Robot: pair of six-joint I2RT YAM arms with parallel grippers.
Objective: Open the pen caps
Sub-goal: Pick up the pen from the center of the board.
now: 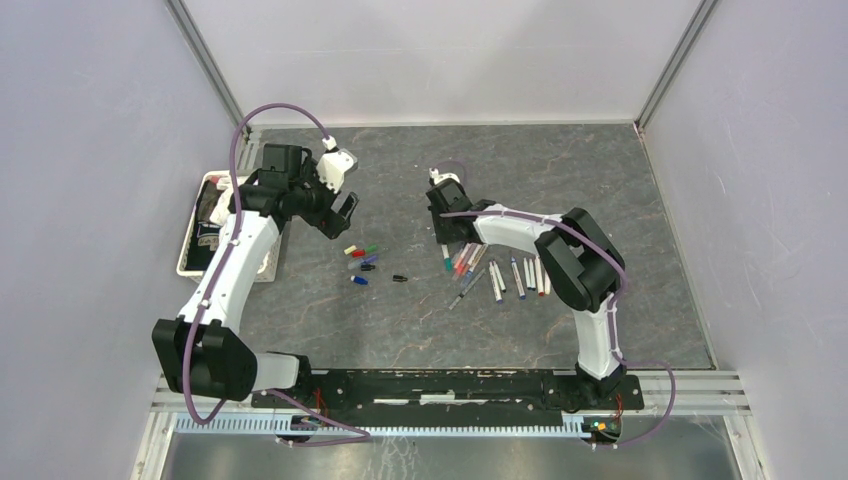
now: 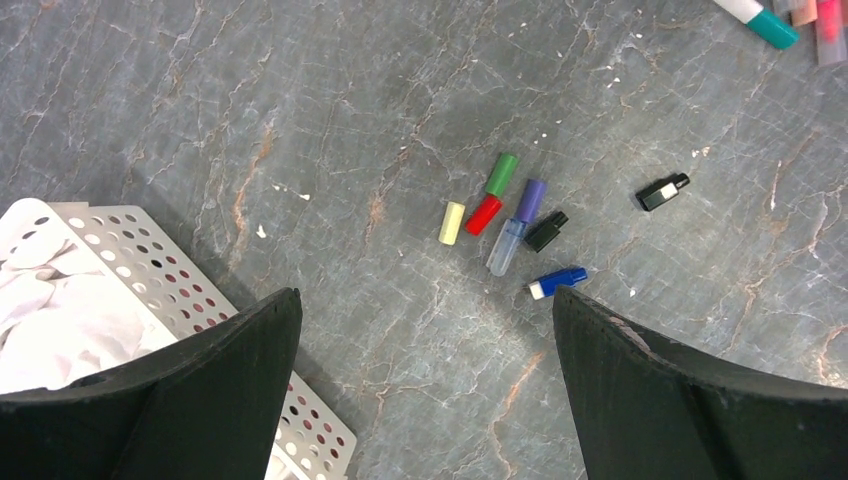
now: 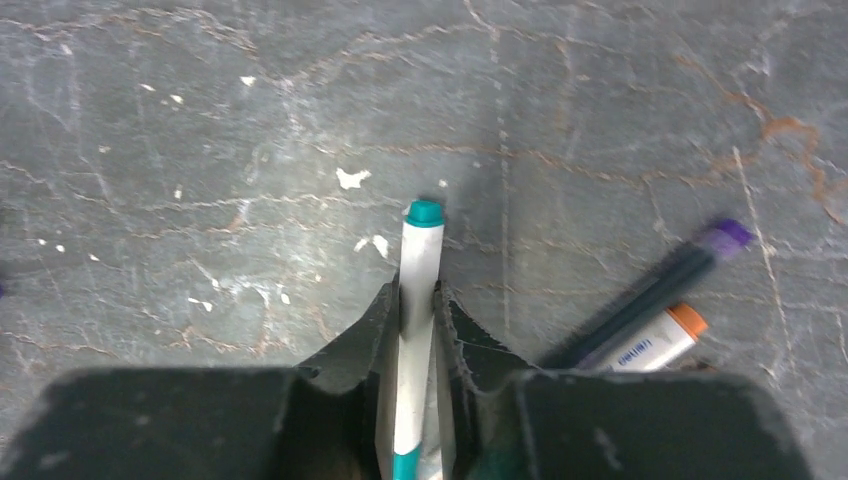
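Several loose pen caps lie in a cluster: yellow (image 2: 452, 222), green (image 2: 501, 174), red (image 2: 484, 214), purple (image 2: 530, 200), black (image 2: 546, 231) and blue (image 2: 557, 282), with another black cap (image 2: 662, 191) apart to the right. My left gripper (image 2: 425, 300) hangs open above the table just short of them, nothing between its fingers. My right gripper (image 3: 418, 300) is shut on the white barrel of a teal-ended pen (image 3: 422, 240), whose teal tip points away from the fingers. In the top view this gripper (image 1: 446, 240) is at the left end of the row of pens (image 1: 500, 275).
A white perforated basket (image 2: 150, 260) holding white cloth sits beside the left finger, at the table's left edge (image 1: 195, 240). A dark purple-tipped pen (image 3: 650, 285) and an orange-ended pen (image 3: 660, 335) lie just right of the right gripper.
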